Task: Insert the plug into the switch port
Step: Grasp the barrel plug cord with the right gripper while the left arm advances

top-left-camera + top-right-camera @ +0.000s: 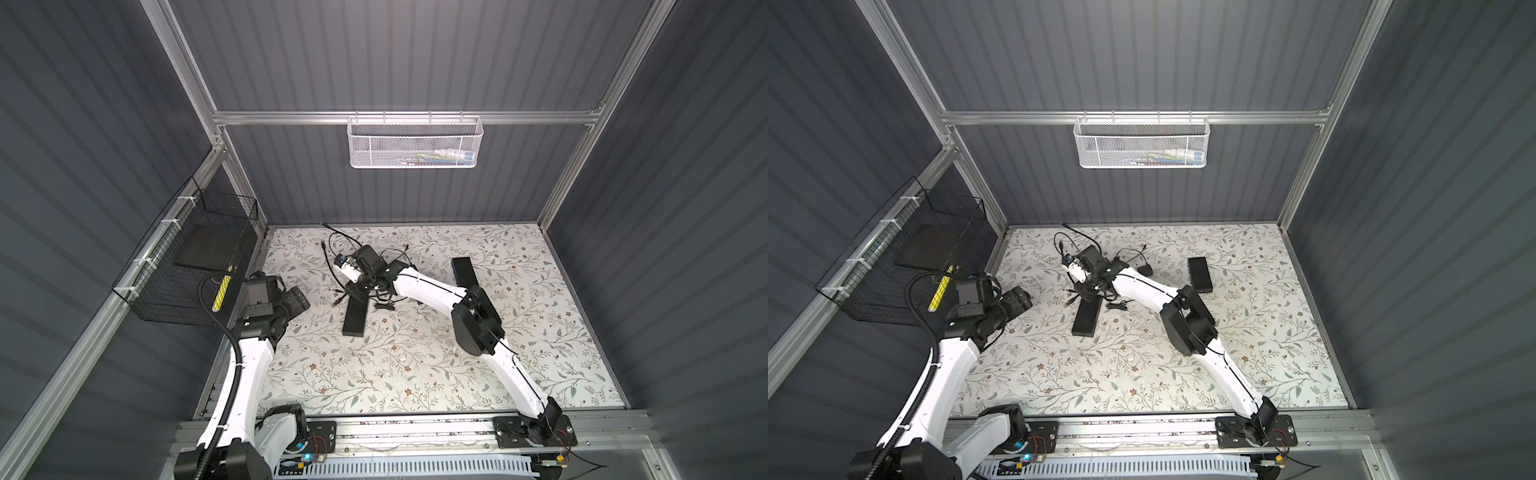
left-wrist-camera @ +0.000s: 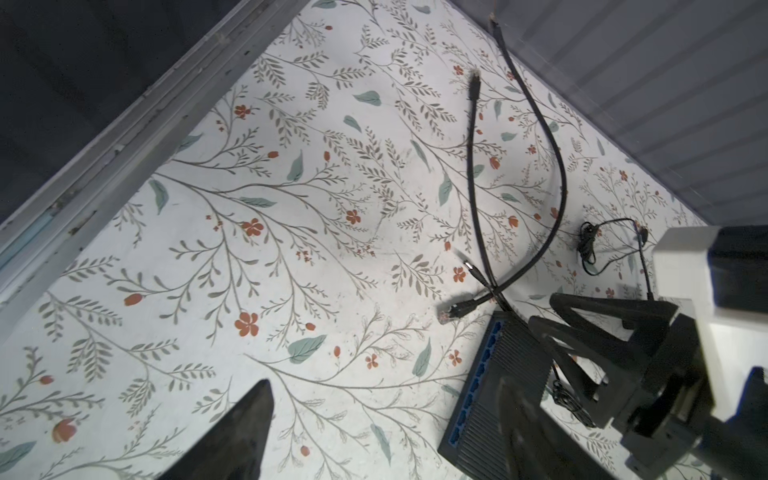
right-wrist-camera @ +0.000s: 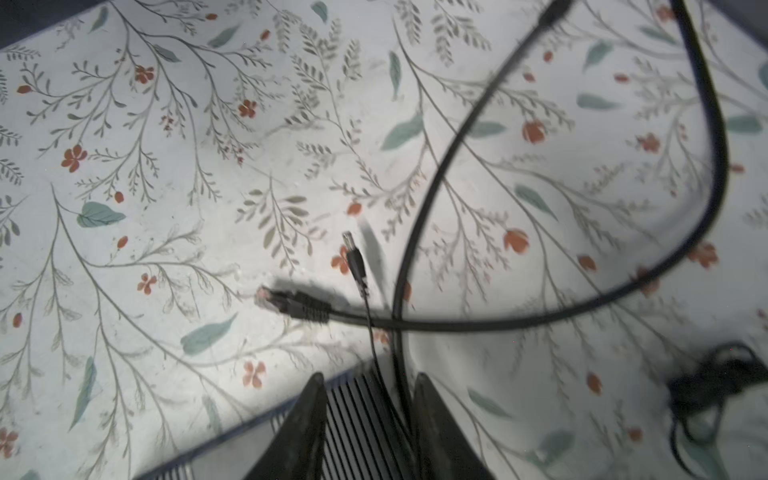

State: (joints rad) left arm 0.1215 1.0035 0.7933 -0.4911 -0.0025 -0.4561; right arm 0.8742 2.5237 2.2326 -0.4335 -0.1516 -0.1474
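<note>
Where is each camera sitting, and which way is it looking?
Top views: high above the arm bases, facing down on the floral table; right arm shows whole, left arm's elbow is cut off by the bottom edge.
Left wrist: on the left arm, facing down across the table; shows its own left gripper, also the right gripper.
Right wrist: on the right arm, facing down close over the switch; shows its own right gripper.
Shared: both wrist views see the switch and the ethernet plug near it.
</note>
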